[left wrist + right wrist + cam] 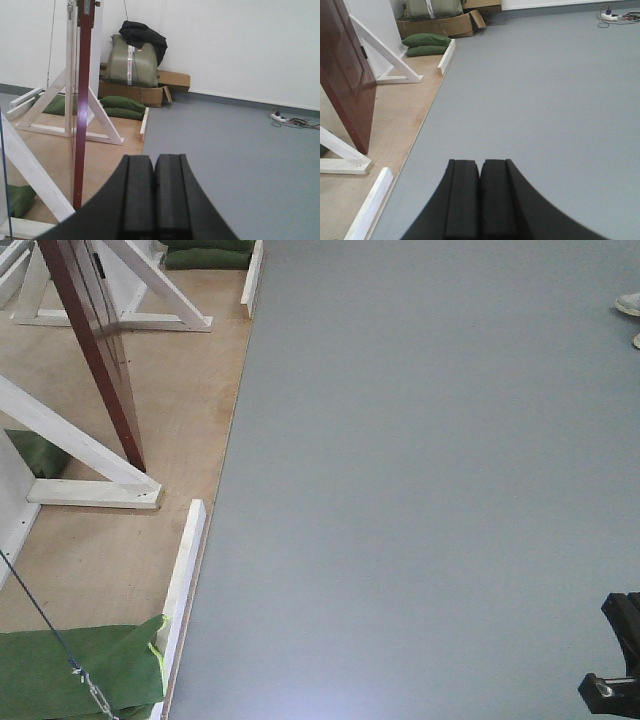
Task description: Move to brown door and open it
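Nearest the lens: left claw (154, 197), black pads (137, 197) pressed flat together, nothing between them. Same with the right claw (480, 200): closed tight, gripping nothing. Hanging over grey floor (430, 490), touching nothing.

Brown door (95, 340): ahead and to the left of both claws, well apart from them. Upright on a plywood platform (180, 390), among white diagonal braces (85, 455). Seen almost edge-on from the left wrist, as a thin red-brown strip. Turns a moulded panel face toward the right wrist, at the far left of that view. Long axis vertical; leaf lying roughly along the left claw's line of sight. Lock plate and dark handle visible at the door's edge, at the top of the left wrist view, but cannot tell whether latched or ajar.

Left arm judged the nearer, with the door closer to centre in its view than in the right's. Approach judged not yet finished, opening not begun. Next, probably: drive forward and leftward to the platform's edge, then swing round to meet the leaf square before any reach.

Worth minding along that edge: green sandbags (70, 665) and a low white kerb (185, 570), a likely snag for the base.
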Tool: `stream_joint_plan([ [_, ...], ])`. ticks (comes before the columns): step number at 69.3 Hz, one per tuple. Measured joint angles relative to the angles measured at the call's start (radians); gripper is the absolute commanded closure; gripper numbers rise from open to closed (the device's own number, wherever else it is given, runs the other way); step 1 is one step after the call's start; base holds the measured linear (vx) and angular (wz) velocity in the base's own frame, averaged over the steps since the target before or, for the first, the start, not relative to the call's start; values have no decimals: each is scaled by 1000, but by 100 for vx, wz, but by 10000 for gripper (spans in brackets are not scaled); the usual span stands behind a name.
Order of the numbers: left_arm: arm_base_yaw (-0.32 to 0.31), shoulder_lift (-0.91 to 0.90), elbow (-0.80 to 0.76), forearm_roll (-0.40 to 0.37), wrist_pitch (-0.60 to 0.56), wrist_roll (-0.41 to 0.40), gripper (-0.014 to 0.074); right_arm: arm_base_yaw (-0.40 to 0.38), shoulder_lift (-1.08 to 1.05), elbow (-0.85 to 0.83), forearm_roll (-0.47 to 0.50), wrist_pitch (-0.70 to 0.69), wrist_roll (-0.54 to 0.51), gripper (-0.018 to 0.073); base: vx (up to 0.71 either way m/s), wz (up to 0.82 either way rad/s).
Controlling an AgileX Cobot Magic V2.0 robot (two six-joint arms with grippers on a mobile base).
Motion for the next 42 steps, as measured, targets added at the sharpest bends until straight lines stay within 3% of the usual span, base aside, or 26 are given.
stream_joint_plan([
  [42, 0, 0, 0, 0, 0, 0, 580, 0, 0, 0, 0, 0, 0, 559, 0, 0],
])
